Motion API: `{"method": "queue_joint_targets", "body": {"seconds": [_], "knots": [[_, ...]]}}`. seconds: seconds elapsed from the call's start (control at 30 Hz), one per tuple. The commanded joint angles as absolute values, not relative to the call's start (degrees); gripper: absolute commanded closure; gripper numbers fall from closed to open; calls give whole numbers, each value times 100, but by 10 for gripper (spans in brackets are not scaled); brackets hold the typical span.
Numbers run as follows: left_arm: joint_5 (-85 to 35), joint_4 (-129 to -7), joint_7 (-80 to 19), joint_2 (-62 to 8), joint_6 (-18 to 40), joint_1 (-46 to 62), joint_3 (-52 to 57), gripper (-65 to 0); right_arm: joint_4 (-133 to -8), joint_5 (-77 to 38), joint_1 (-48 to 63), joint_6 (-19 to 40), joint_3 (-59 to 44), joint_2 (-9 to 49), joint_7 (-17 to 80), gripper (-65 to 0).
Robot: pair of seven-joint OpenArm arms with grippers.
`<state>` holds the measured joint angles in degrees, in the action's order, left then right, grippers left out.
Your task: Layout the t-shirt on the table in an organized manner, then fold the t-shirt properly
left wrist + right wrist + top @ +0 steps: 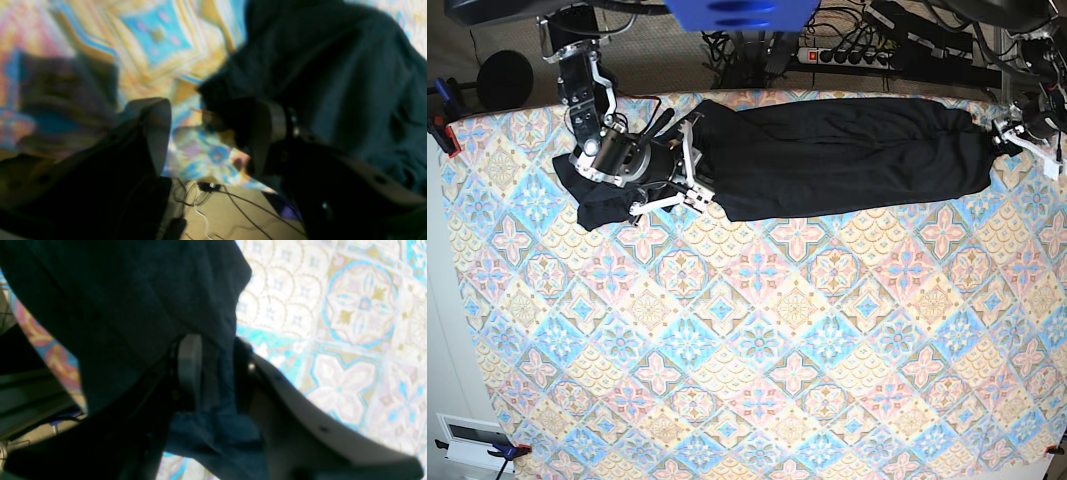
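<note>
- Left wrist view, blurred: the left end effector (206,133) has its jaws spread wide with nothing between them. The black t-shirt (333,76) lies just beyond and to the side of one jaw tip, apparently touching it. Patterned bench (160,36) cloth and the floor with cables fill the rest.
- Right wrist view: the right end effector (213,373) is clamped on a fold of the t-shirt (133,300), and cloth bunches between its jaws. The bench (350,323) shows alongside.
- Base view: the t-shirt (837,155) lies as a long rumpled band along the far edge of the bench (747,330), its long axis running side to side. The right end effector (695,165) grips it some way in from one end; the left end effector (999,135) sits at the other end, nearer that edge. The near part of the bench is bare, and a power strip (852,55) lies beyond it.
</note>
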<state>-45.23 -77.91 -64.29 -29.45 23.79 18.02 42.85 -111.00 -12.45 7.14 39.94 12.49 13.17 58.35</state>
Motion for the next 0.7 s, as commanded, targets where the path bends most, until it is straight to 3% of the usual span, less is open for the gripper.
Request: {"method": "queue_joint_targets", "body": {"seconds": [0.0,0.27,0.67], "knots": [[-4637,-7855,-6369,-3064,2404,1771,4330,-375,-11196,-1297,655,4000,1226,1341,5745,-158],[-4699,-7855,-6378,-2949,2413,1727,3424,-375,-11196,-1297,646,4000,1226,1341,5745,-158],[-5578,-7881,-6413,-2826,2413,1991,3371,-372,-11187,-1297,646,4000,1226,1341,5754,-158]]}}
